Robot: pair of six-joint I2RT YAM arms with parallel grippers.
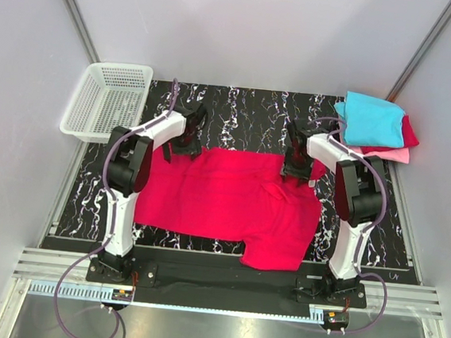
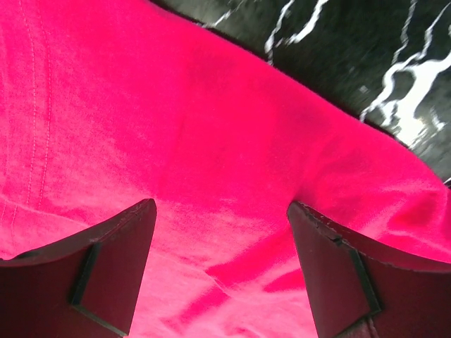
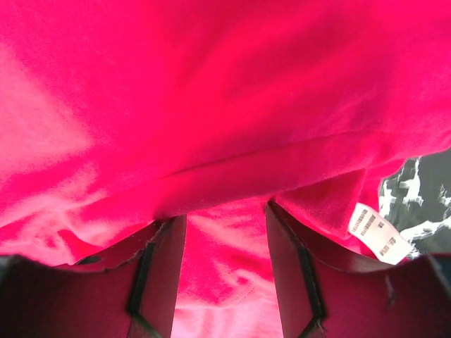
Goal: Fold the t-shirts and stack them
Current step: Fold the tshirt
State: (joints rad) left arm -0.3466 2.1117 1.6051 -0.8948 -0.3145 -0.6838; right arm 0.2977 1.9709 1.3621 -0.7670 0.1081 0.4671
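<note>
The crimson t-shirt (image 1: 223,197) lay spread flat on the black marbled desk (image 1: 239,114) between the two arms, one sleeve reaching the near edge towards the right base and the body stretching away to a far edge where both sets of jaws stood. The left arm (image 1: 129,176) rose from its base and bent forward, wrist tipped down over the shirt's far left corner. The left jaws were wide apart, with crimson cloth beneath and between them but nothing pinched. The right arm (image 1: 354,197) mirrored it at the far right edge. The right jaws stood partly open over a folded ridge of the cloth, their tips at the fold and not clamped on it, a small white label (image 3: 379,232) just beside them. Farther back right lay a cyan t-shirt (image 1: 370,119) on a dark red t-shirt (image 1: 409,135) and a pink t-shirt (image 1: 393,155); far left sat a white mesh basket (image 1: 108,98).
</note>
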